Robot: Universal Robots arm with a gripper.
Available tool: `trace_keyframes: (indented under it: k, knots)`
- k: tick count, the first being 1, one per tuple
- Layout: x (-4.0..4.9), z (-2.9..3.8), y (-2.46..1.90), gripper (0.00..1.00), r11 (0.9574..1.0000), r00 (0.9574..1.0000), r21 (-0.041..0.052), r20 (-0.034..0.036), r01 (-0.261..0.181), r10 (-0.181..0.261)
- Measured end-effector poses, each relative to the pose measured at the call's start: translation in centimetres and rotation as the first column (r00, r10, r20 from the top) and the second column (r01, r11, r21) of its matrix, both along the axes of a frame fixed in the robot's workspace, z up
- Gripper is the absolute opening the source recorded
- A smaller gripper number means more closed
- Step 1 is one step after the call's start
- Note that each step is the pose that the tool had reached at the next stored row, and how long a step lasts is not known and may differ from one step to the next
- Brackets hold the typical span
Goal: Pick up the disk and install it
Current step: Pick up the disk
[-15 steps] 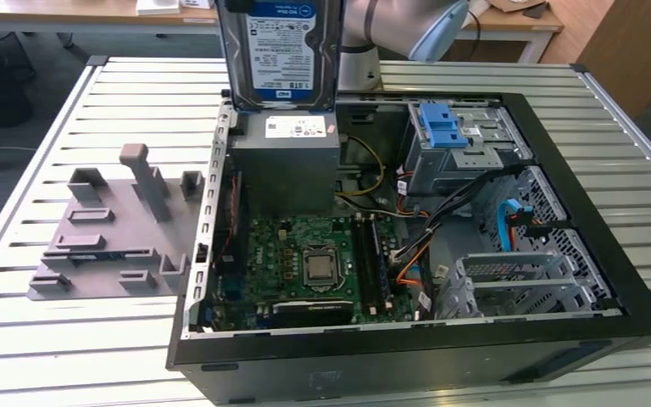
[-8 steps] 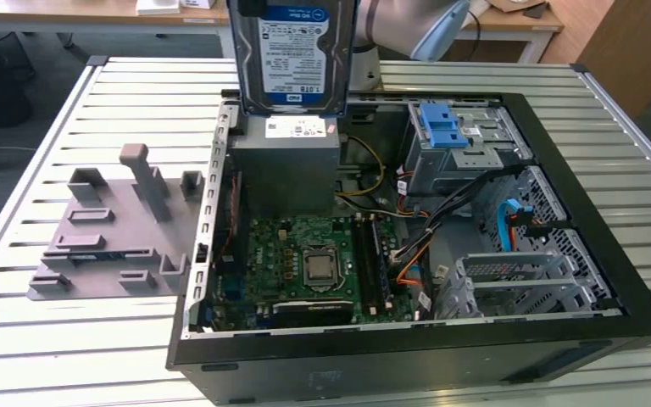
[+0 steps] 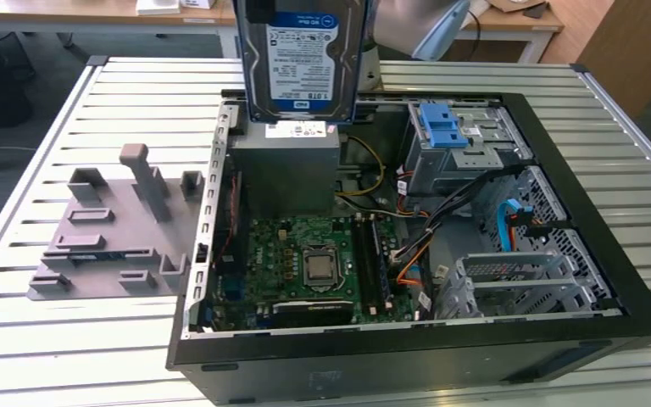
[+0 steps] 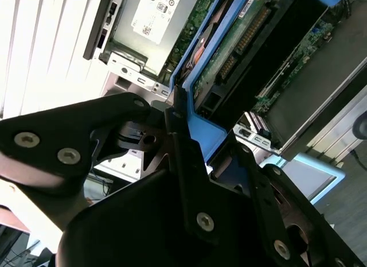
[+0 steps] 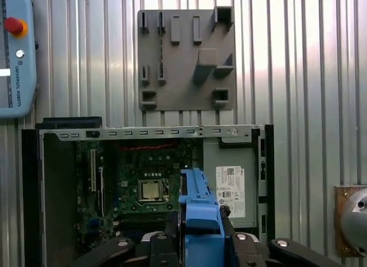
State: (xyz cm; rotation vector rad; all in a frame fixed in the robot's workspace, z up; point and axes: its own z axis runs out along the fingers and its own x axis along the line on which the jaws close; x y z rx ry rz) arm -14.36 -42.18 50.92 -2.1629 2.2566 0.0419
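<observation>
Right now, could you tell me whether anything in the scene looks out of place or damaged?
Nothing stands out: the hand holds the disk upright above the open case, and nothing looks spilled or broken.

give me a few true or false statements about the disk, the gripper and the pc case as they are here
1. The disk is held in the air above the open computer case. True.
2. The gripper is open and empty. False: it is shut on the disk's blue carrier.
3. A grey fixture plate lies on the slatted table, outside the case. True.
4. The disk is seated in the blue-latched drive cage. False: it hangs apart from the cage, over the power supply end of the case.
</observation>
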Motion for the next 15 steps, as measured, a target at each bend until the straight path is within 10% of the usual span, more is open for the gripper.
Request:
trace_keyframes:
  k: [15]
  knots:
    - [2.82,0.0,-1.23,0.36,1.0,1.0,0.0,-0.0001,0.0,0.0]
